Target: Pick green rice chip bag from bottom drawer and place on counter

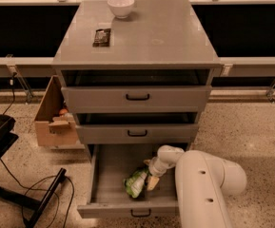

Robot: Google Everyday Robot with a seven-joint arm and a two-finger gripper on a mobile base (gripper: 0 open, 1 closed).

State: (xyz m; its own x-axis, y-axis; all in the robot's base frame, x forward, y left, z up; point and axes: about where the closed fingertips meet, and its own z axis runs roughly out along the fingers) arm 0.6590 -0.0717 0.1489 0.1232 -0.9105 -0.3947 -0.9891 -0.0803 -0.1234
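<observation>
Judged green rice chip bag light, crinkly, slippery; best pinched edgewise. Gripper just beside it in bottom drawer (hold: could not tell).

We find the bottom drawer open below 2 upper drawers. In it the green rice chip bag lies near the centre, the gripper just right of it. On the counter a bowl sits at the back, a packet before it. A box stands left.
</observation>
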